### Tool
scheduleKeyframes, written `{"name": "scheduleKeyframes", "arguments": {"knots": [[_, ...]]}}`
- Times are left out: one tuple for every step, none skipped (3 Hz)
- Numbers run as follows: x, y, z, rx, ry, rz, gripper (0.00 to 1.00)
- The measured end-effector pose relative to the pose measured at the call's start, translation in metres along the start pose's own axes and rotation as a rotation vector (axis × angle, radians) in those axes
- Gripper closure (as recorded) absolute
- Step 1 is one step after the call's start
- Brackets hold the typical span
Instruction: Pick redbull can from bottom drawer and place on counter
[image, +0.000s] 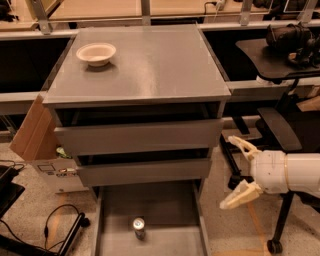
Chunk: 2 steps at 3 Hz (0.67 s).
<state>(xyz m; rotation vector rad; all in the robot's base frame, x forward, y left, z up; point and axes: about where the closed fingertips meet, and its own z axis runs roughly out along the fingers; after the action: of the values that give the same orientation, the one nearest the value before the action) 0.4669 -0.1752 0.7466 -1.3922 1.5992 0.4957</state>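
Note:
The redbull can (139, 227) stands upright on the floor of the open bottom drawer (165, 210), its shiny silver top facing up. The counter (150, 65) is the grey top of the cabinet. My gripper (234, 171) is at the right of the cabinet, beside the lower drawers, above and to the right of the can. Its two cream fingers (240, 195) are spread wide apart and hold nothing.
A cream bowl (96, 53) sits on the counter's back left corner. Two upper drawers (140, 137) are pulled out a little. A cardboard box (34, 131) leans at the cabinet's left. An office chair (280, 130) stands to the right, cables (45, 225) lie on the floor at left.

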Motion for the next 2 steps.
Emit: {"name": "scheduleKeyframes", "arguments": {"knots": [[0.0, 0.0, 0.0, 0.0, 0.0, 0.0, 0.0], [0.024, 0.01, 0.032, -0.007, -0.058, 0.034, 0.0]]}}
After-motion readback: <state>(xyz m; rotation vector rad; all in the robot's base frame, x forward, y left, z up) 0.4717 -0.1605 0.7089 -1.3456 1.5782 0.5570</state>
